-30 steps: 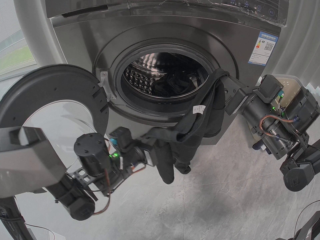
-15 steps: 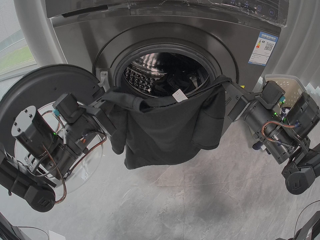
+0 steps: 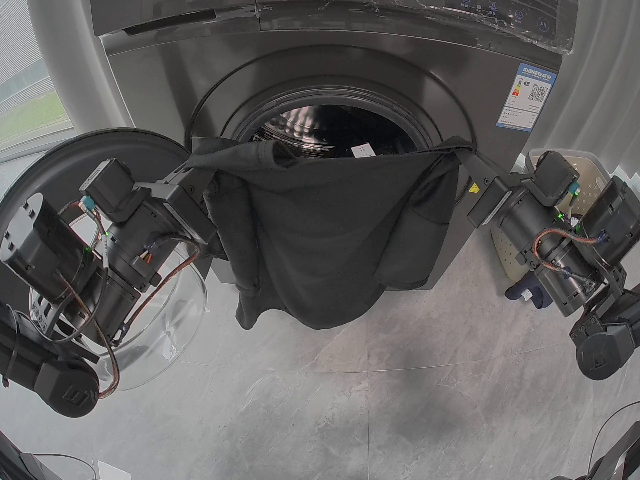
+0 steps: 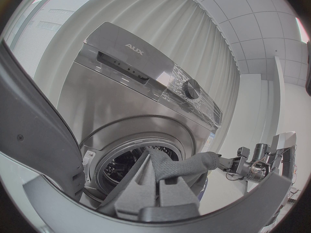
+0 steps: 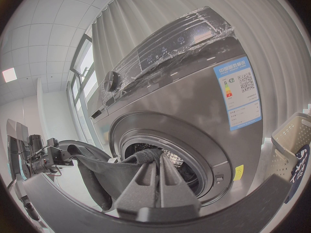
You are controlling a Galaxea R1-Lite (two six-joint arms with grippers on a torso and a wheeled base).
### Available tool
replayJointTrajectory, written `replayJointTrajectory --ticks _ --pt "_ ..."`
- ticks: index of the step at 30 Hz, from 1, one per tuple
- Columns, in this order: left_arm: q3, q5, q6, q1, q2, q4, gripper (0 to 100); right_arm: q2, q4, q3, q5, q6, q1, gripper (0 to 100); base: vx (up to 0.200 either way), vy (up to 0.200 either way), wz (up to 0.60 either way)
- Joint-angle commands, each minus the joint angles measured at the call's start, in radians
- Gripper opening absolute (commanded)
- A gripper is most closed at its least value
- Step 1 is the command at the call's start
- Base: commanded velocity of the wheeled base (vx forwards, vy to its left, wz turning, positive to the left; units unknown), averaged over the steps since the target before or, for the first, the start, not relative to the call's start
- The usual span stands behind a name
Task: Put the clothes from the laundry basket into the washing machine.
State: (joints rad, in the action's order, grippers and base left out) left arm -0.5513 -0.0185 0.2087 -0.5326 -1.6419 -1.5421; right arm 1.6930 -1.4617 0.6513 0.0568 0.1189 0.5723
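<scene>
A black garment [image 3: 327, 235] hangs spread like a sheet in front of the washing machine's [image 3: 333, 61] round opening [image 3: 320, 125]. My left gripper [image 3: 200, 160] is shut on its upper left corner, beside the door hinge. My right gripper [image 3: 462, 157] is shut on the upper right corner, at the opening's right rim. The cloth's top edge sits level with the middle of the opening, and its lower part droops toward the floor. In the left wrist view the fingers [image 4: 145, 178] pinch grey-black cloth [image 4: 181, 169]. In the right wrist view the fingers [image 5: 168, 175] clamp the cloth [image 5: 110, 175].
The machine's door [image 3: 80, 161] stands swung open to the left, behind my left arm. A beige laundry basket [image 3: 590, 175] stands on the floor at the right of the machine, with a dark blue cloth [image 5: 298, 165] at its side. Grey tiled floor [image 3: 373, 408] lies open in front.
My left gripper has risen from just below the opening to its left rim, pulling the bunched garment out wide. The right gripper has shifted slightly right.
</scene>
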Motion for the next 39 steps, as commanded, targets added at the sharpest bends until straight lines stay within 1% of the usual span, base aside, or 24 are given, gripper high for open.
replayJointTrajectory --ticks 1,8,13,22,30,36,39 --pt "-0.001 0.0 0.0 0.0 0.002 -0.001 0 -0.015 0.0 0.004 -0.002 -0.002 -0.022 0 0.0 0.0 0.0" --pt "-0.001 0.0 -0.002 0.0 -0.001 -0.001 0 -0.032 0.001 0.013 -0.005 -0.007 -0.028 0 0.0 0.0 0.0" --pt "-0.002 0.0 -0.002 0.002 -0.001 0.0 0 -0.038 0.003 0.011 -0.008 -0.01 -0.057 0 0.0 0.0 0.0" --pt "-0.007 -0.001 -0.002 0.025 -0.006 0.0 0 -0.039 0.003 0.013 -0.011 -0.013 -0.083 0 0.0 0.0 0.0" --pt "-0.007 -0.001 -0.002 0.025 -0.004 -0.001 0 -0.039 0.003 0.013 -0.011 -0.013 -0.083 0 0.0 0.0 0.0" --pt "-0.007 -0.008 -0.002 0.009 -0.007 0.0 0 -0.038 0.003 0.011 -0.011 -0.012 -0.08 0 0.0 0.0 0.0" --pt "-0.012 -0.012 -0.005 -0.046 -0.019 0.0 0 -0.029 0.004 -0.002 -0.009 -0.01 -0.06 0 0.0 0.0 0.0"
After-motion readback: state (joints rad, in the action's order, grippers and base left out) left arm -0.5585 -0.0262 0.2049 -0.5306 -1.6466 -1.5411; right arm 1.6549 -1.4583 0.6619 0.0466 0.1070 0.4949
